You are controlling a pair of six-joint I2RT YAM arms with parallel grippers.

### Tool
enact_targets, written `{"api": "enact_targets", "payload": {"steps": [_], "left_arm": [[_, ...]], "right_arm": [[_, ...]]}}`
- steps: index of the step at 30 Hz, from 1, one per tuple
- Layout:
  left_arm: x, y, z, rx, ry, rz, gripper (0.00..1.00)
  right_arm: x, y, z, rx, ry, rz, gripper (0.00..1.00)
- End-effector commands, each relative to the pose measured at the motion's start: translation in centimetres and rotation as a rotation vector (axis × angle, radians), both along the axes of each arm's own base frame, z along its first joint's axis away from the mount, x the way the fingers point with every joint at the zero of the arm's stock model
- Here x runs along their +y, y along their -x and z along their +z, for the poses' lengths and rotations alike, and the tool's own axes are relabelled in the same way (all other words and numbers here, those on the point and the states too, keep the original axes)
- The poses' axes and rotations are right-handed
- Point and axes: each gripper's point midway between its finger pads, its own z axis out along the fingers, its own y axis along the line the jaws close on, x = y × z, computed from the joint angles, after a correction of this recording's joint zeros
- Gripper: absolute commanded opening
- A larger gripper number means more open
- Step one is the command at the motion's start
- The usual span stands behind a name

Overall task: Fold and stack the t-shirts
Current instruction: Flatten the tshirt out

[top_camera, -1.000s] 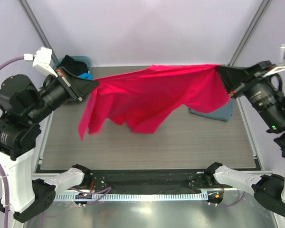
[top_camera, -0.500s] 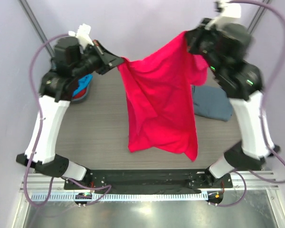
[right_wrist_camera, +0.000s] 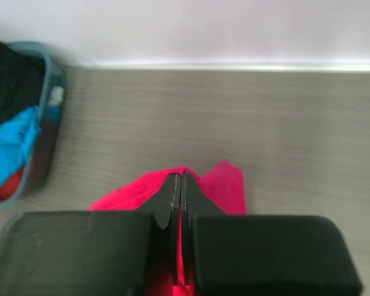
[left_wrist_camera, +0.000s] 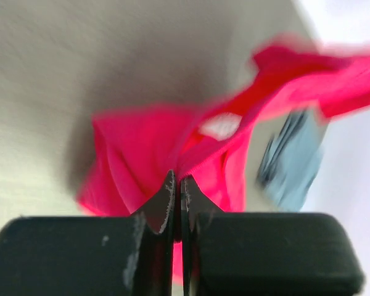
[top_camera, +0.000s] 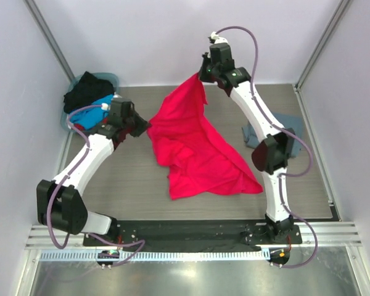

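Red-pink t-shirt (top_camera: 200, 154) held at two points.
Left gripper (top_camera: 145, 127) and right gripper (top_camera: 201, 75) both clamped tight on it.

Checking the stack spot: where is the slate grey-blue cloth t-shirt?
In the top view the grey-blue t-shirt lies on the right side of the table, partly behind the right arm, beside the bright red-pink cloth shirt.

Overhead – two wrist close-ups (shirt (top_camera: 197, 154) shared)

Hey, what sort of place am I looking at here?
Probably a robot lab cell: a left arm and right arm bolted to a table, metal frame posts around it, a red-pink t-shirt between them, a bin of clothes.
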Motion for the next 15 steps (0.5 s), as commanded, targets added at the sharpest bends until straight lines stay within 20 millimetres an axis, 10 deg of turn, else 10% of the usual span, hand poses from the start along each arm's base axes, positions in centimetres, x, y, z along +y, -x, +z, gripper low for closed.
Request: {"api": "enact_targets", "payload": {"steps": [1, 5, 7, 8, 13, 15], "left_arm": [[4.7, -5.8, 5.7, -0.204, 0.107, 0.187, 0.00], [10.5, -8.1, 4.5, -0.157, 0.115, 0.329, 0.00], [14.7, -7.9, 3.0, -0.119, 0.059, 0.449, 0.00], [16.3, -7.6, 2.0, -0.098, 0.017, 0.504, 0.00], [19.4, -5.5, -1.1, -0.021, -0.001, 0.655, 0.10], [19.6, -4.7, -1.5, -0.027, 0.013, 0.687, 0.16]], "right_arm": [[4.2, -3.1, 5.8, -0.195, -0.187, 0.091, 0.01], [7.4, -6.0, 0.7, -0.167, -0.271, 0.147, 0.04], [8.2, -6.7, -2.5, -0.128, -0.317, 0.141, 0.58], [8.2, -6.8, -3.5, -0.117, -0.316, 0.136, 0.67], [6.5, -5.5, -6.3, -0.067, -0.200, 0.128, 0.72], [5.9, -3.6, -4.5, -0.067, -0.170, 0.158, 0.70]]}}
